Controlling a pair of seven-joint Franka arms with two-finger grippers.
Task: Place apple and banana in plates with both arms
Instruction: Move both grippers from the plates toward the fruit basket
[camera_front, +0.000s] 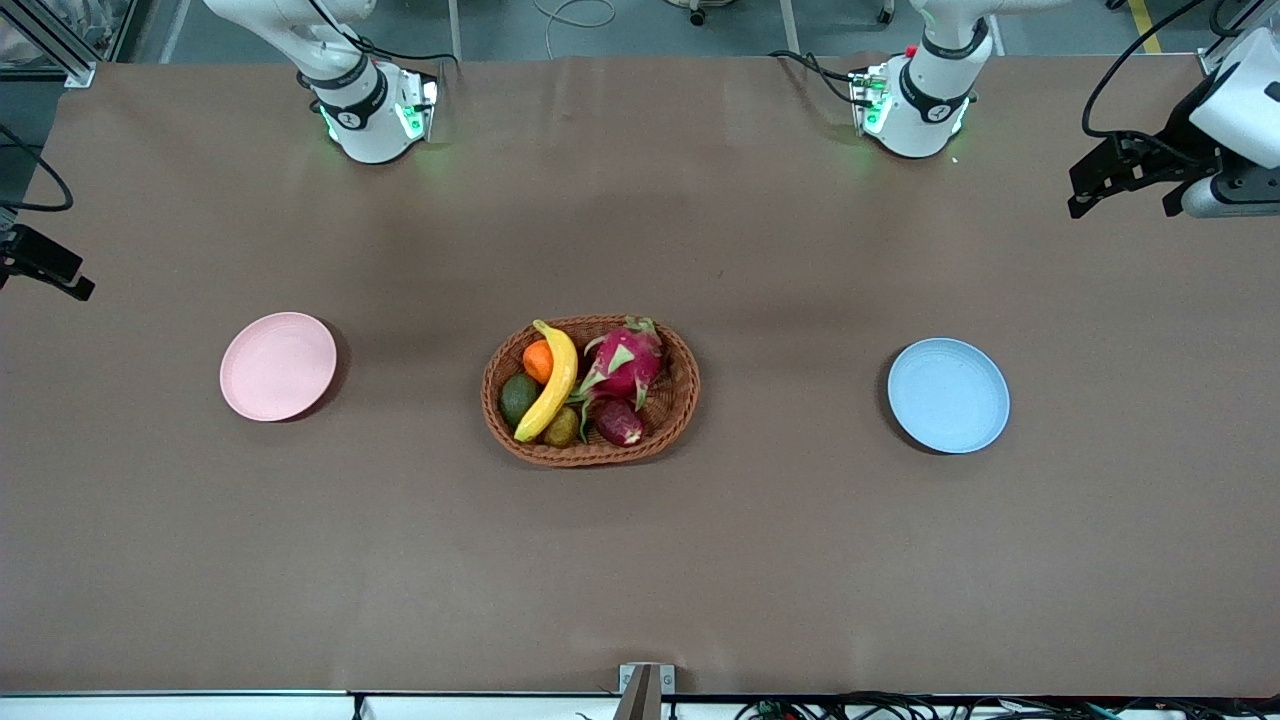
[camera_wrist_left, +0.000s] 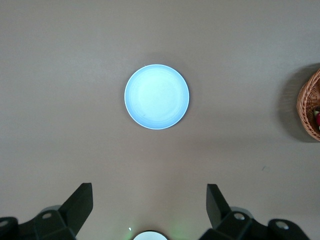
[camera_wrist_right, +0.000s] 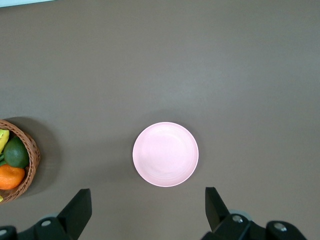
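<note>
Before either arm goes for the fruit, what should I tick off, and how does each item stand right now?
1. Banana reachable on top of the basket pile: ok.
2. Apple exposed at the basket edge nearer the front camera, beside the dragon fruit: ok.
3. Pink plate bare, toward the right arm's end: ok.
4. Blue plate bare, toward the left arm's end: ok.
5. Left gripper open, high over the table near the blue plate: ok.
6. Right gripper open, high over the table near the pink plate: ok.
</note>
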